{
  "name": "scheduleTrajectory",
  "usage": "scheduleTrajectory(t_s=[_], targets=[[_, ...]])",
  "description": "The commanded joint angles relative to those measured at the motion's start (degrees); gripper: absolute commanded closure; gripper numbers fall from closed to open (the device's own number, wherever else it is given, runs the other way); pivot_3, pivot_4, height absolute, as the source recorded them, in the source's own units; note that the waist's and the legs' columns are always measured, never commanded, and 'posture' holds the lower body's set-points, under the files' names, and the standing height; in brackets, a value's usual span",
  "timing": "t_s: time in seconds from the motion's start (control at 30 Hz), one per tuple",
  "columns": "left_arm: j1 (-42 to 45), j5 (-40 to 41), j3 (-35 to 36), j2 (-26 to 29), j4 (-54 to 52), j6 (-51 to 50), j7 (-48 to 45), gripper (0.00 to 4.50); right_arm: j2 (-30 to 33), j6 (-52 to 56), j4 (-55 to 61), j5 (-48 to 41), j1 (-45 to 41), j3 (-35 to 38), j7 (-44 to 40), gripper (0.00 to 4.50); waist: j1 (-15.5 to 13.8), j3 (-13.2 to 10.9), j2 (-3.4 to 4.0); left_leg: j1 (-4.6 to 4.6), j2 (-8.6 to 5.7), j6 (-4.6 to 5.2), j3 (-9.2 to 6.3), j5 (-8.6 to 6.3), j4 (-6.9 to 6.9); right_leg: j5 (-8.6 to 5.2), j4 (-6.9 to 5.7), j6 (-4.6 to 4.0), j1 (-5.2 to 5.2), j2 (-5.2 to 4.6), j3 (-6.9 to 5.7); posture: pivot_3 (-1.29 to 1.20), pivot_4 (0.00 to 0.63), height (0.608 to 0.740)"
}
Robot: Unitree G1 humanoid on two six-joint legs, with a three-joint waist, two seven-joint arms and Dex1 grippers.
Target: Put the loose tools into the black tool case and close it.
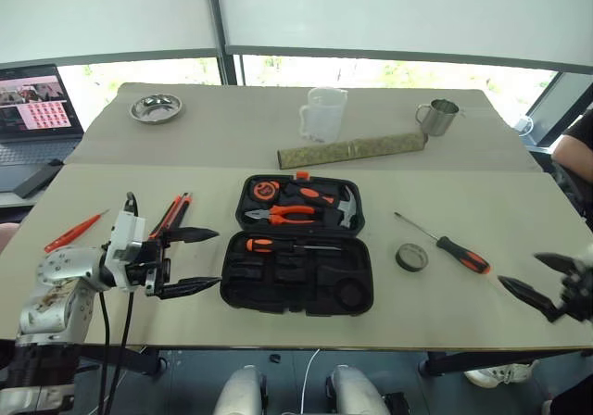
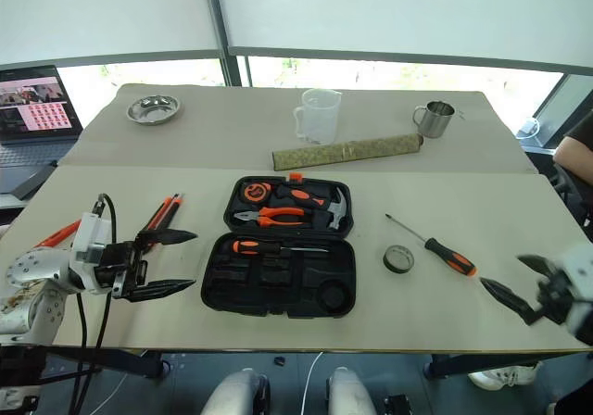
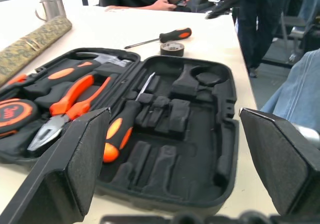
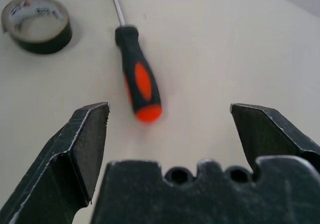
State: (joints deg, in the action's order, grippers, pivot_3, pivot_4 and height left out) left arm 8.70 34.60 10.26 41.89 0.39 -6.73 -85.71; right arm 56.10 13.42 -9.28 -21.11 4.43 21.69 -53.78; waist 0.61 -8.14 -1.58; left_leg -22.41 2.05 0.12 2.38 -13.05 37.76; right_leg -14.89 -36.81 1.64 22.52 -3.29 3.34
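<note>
The black tool case is seen lying open at the centre of the frame, set close to the near edge of the table, its lid half toward the top and its tray half toward the bottom. One black-and-orange screwdriver is already seated along the upper row of the tray; pliers, a hammer and a tape measure are held in the lid half.

Bare tabletop is left on both sides of the case. At centre right, the small dark tape roll is found just beside a second black-and-orange screwdriver, which lies diagonally, handle toward the lower right. At centre left, the utility knife lies slanted, and the slim all-orange screwdriver sits farther left, near the table's left edge. Across the top are a metal dish, a clear jug, a steel mug and a rolled mat. A laptop is seen at the upper left.

The left gripper is held at lower left, jaws spread wide and empty, pointed level toward the case, just short of its left rim. The right gripper is caught at the lower right edge, jaws equally wide, nothing held, angled down above the table near the loose screwdriver's handle.
</note>
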Motion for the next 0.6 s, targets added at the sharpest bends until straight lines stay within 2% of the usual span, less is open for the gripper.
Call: scheduleTrajectory(t_s=[0.03, 0.17, 0.3, 0.43, 0.53, 0.6], targets=[[0.77, 1.25, -0.65, -1.10, -4.08, -0.44, 1.39, 0.09, 1.76, 1.28, -9.23, 4.92, -9.96, -7.82, -3.51, 0.00, -0.09, 0.00, 0.01, -0.06, -0.06, 0.00, 0.01, 0.00, 0.00, 0.01, 0.00, 0.03, 0.05, -0.04, 0.01, 0.00, 0.150, 0.740], [1.16, 1.11, -1.39, -1.41, -5.01, -1.35, 2.37, 0.09, 0.88, -0.67, -18.57, 9.35, -19.97, -14.21, -5.96, 0.00, 0.06, -0.01, 0.01, -0.39, -0.16, 0.08, 0.04, -0.04, 0.03, 0.04, 0.03, 0.12, 0.34, -0.10, 0.07, 0.00, 0.150, 0.740], [0.67, 1.02, -1.61, -0.95, -5.75, -1.77, 2.60, 0.00, -0.33, -0.36, -28.15, 13.46, -28.89, -19.54, -8.21, 1.06, 0.40, -0.01, 0.00, -0.66, -0.16, 0.08, 0.14, -0.04, 0.10, 0.11, 0.02, 0.21, 0.64, -0.11, 0.16, 0.00, 0.150, 0.740], [0.59, 1.37, -1.07, -0.42, -5.79, -2.21, 2.63, 0.00, -0.38, -4.39, -29.46, 11.69, -30.64, -18.06, -11.71, 2.55, 0.42, -0.01, 0.00, -0.64, -0.13, 0.11, 0.17, -0.07, 0.10, 0.11, 0.01, 0.20, 0.64, -0.08, 0.18, 0.00, 0.150, 0.740], [0.29, 1.67, -0.80, -0.72, -6.06, -2.53, 3.49, 0.00, 0.16, -10.75, -26.96, 8.40, -29.20, -14.05, -14.51, 3.47, 0.28, -0.02, 0.01, -0.65, -0.15, 0.11, 0.19, -0.07, 0.10, 0.11, 0.01, 0.21, 0.65, -0.11, 0.20, 0.00, 0.150, 0.740], [-0.31, 1.97, -0.55, -0.91, -6.45, -2.61, 4.12, 0.00, 0.45, -14.05, -22.51, 5.73, -28.59, -11.38, -16.34, 3.50, 0.28, -0.02, 0.02, -0.65, -0.14, 0.11, 0.19, -0.07, 0.10, 0.11, 0.00, 0.22, 0.65, -0.11, 0.20, 0.00, 0.150, 0.740]])
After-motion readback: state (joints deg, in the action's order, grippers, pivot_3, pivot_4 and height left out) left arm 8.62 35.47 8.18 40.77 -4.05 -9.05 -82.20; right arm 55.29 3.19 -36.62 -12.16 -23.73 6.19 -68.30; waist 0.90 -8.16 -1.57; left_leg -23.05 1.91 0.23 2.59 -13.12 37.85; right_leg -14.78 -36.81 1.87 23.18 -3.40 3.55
